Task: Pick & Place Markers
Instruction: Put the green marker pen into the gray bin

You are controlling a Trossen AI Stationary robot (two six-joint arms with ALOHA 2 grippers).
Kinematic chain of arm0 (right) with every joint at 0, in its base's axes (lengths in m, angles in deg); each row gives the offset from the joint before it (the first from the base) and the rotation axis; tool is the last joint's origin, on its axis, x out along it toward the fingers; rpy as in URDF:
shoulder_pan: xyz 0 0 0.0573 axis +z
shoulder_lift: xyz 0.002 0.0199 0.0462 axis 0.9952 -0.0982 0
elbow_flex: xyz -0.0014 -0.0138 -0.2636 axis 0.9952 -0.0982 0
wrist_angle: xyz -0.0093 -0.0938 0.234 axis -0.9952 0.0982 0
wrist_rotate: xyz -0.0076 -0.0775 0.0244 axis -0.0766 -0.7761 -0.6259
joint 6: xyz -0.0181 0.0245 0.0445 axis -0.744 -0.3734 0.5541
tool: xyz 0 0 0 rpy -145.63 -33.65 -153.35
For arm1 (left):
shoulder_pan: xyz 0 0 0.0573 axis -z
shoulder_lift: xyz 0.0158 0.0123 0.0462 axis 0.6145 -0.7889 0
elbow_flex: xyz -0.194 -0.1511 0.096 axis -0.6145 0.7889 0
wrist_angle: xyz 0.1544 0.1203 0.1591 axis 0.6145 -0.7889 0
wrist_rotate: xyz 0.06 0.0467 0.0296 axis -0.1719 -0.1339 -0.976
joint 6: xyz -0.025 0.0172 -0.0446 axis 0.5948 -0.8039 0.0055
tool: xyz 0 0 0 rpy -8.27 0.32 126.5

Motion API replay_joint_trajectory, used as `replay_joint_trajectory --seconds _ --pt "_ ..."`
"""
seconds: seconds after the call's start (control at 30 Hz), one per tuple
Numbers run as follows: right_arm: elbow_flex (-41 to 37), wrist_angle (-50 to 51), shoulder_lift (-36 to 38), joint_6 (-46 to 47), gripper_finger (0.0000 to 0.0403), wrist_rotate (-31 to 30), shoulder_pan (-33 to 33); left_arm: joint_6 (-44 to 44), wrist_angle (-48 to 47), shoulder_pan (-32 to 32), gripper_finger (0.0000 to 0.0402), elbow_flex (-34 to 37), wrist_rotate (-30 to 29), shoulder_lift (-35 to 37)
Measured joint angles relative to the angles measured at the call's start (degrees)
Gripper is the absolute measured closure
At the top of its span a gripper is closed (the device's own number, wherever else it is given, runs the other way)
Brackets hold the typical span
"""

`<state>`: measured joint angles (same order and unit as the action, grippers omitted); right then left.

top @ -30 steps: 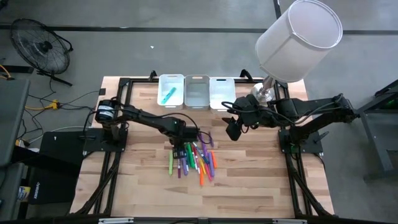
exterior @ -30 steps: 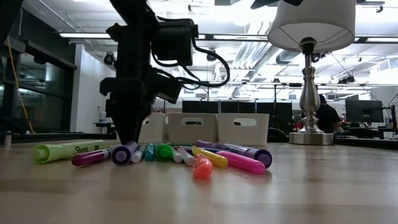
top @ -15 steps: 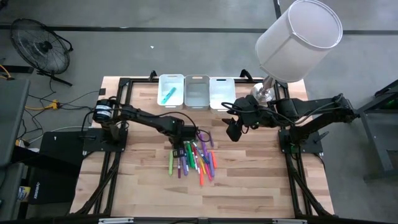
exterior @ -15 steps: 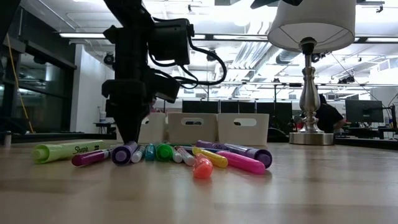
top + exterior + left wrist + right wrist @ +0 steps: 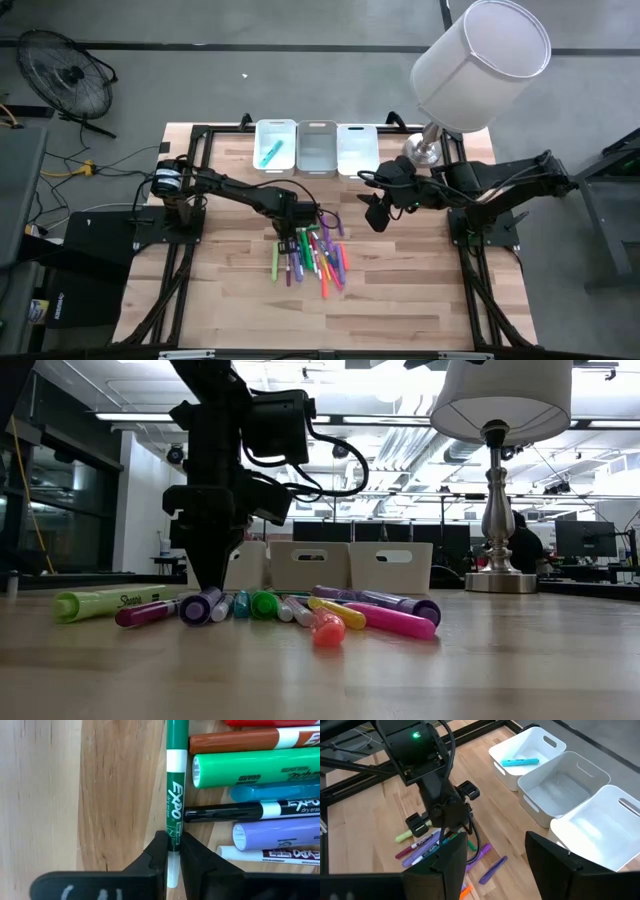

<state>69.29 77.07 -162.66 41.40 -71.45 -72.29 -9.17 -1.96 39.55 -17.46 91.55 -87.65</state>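
Left gripper (image 5: 172,855): fingers pinched on a green marker (image 5: 174,800).
Marker is gripped at the left edge of the marker pile (image 5: 315,255), mid-table, lying flat on the wood. Right gripper (image 5: 492,857) is held with fingers spread, above the table near the white bins (image 5: 316,147).

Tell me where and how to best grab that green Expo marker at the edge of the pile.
Grip the green Expo marker across its thin barrel near one end, coming straight down from above. It lies flat on the table with bare wood along one side, so a finger fits there. The left gripper is shut on it this way. The right gripper waits open near the bins.
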Motion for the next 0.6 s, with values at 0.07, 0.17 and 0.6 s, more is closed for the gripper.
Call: replay_joint_trajectory --seconds 0.07,0.17,0.6 --pt "0.0 0.0 0.0 0.14 0.0214 0.06 0.08 -0.25 0.04 -0.57 0.038 0.21 0.66 0.81" --pt "0.0 -0.02 0.0 0.14 0.0214 -0.05 0.37 -0.86 -0.15 -1.86 0.0386 -0.38 0.74 1.82" --pt "0.0 0.0 0.0 0.12 0.0214 -0.17 0.37 0.8 -1.17 -4.73 0.0387 -0.48 0.74 5.6"
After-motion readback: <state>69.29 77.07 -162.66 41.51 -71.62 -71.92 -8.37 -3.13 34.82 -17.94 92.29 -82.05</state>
